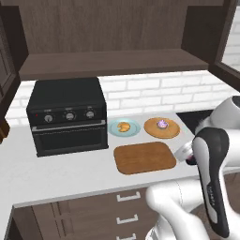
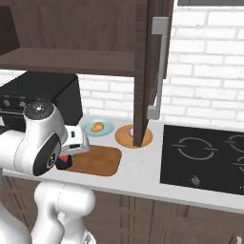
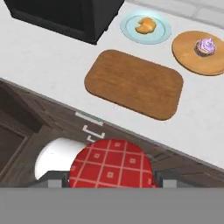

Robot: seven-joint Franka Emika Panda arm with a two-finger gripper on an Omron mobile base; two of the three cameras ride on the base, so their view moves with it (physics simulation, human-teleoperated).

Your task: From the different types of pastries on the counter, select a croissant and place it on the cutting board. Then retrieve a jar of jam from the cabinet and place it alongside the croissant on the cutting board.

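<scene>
Pastries numbered two in the left base view: one croissant (image 1: 124, 127) on a blue plate (image 1: 133, 131) and one frosted pastry (image 1: 162, 124) on a wooden plate (image 1: 171, 132), at twelve and one o'clock from the single bare cutting board (image 1: 144, 157). One black oven (image 1: 67, 115) stood at nine o'clock on the counter (image 1: 70, 173), beneath the cabinet (image 1: 112, 63).

From the right base view, my pincer (image 2: 63, 160) sat at nine o'clock of the board, one cooktop (image 2: 202, 157) at three.

Through the hand view, my jaws were closed about halfway, clamping one jar of jam (image 3: 111, 164) over the counter's front edge, at six o'clock from the board.
</scene>
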